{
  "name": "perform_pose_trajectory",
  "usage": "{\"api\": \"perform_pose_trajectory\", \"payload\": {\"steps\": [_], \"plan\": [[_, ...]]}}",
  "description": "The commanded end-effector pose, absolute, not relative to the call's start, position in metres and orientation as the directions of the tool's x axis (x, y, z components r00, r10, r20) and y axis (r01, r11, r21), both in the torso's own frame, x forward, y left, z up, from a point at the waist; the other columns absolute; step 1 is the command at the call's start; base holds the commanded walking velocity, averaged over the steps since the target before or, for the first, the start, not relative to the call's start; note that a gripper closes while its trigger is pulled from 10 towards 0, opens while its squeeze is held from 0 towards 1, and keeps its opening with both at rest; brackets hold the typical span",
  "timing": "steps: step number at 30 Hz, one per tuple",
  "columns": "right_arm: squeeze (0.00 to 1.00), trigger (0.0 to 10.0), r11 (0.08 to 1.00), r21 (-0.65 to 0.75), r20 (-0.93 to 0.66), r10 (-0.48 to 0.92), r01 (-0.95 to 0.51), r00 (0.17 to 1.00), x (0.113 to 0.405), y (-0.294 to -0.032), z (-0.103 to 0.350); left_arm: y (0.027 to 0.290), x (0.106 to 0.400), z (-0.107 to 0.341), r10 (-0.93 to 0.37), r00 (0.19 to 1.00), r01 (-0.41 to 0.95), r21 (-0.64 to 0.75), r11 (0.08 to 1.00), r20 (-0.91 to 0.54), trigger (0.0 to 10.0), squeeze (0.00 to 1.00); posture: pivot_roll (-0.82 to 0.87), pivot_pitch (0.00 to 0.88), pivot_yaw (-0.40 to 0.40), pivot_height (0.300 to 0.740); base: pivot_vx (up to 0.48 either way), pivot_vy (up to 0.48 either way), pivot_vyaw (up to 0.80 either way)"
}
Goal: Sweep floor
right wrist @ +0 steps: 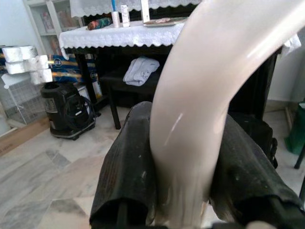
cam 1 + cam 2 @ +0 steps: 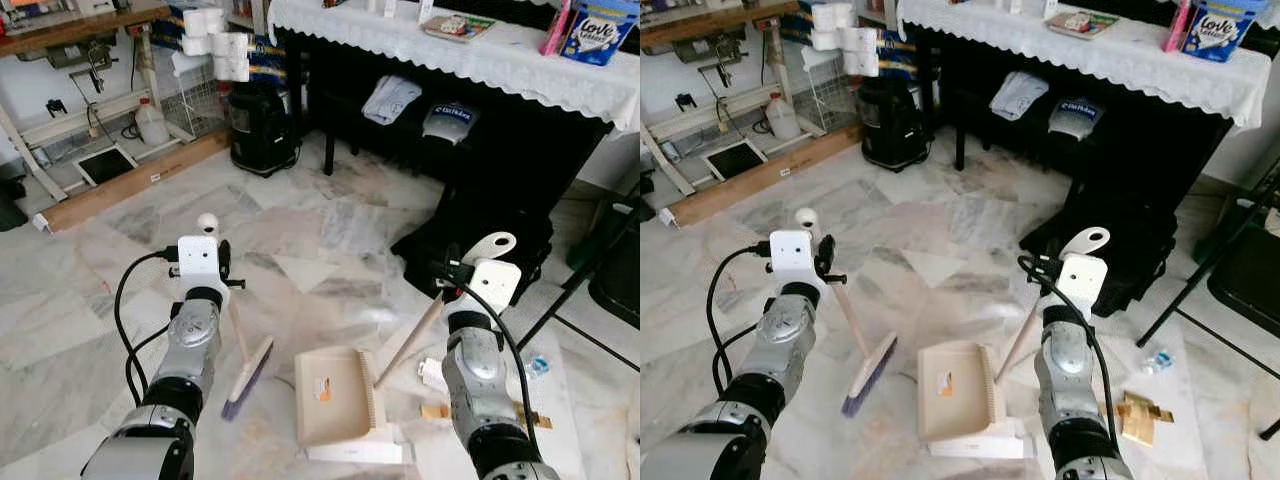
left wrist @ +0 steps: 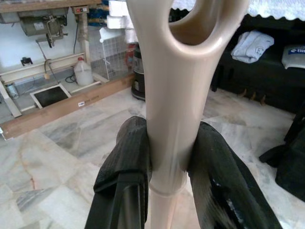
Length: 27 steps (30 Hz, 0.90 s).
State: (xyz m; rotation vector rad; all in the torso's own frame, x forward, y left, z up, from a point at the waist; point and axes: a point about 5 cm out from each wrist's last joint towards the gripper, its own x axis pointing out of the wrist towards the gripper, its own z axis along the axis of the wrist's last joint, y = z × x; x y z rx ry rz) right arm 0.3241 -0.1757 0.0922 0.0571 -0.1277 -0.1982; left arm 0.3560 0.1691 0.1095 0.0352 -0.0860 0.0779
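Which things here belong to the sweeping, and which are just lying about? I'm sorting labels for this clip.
Job: broom in left gripper; dustpan, its handle in right gripper; paper scraps on floor.

Lying about: toilet rolls, black vacuum, folded cloth, tissue pack.

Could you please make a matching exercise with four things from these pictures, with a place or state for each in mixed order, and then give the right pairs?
Things:
1. broom
2. dustpan
3. toilet rolls
4. blue pack

Places or states:
A. on the white tablecloth, far right
B. flat on the floor between the two arms
C. stacked on the wire rack at the back
D. bristles on the floor, handle held by the left gripper

Pairs: 1-D, 2-B, 3-C, 4-A

The dustpan's handle is held by the right gripper.
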Motion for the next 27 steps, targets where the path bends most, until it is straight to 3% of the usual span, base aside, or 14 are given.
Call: {"api": "perform_pose_trajectory", "payload": {"steps": [1,27], "plan": [[0.0,10.0,0.979,0.076,0.162,-0.197,0.187,0.967,0.3282,-0.1751,0.1029,0.1702,0.3603,0.1244,0.08,0.985,-0.085,0.028,0.996,0.154,10.0,0.0,-0.02,0.0,0.009,0.74,0.0,0.0,-0.76],[0.0,10.0,0.98,0.072,0.167,-0.193,0.184,0.967,0.3285,-0.1745,0.1036,0.171,0.3605,0.1245,0.081,0.985,-0.087,0.029,0.996,0.154,10.0,0.0,-0.02,0.0,0.006,0.74,0.0,0.0,-0.75]]}}
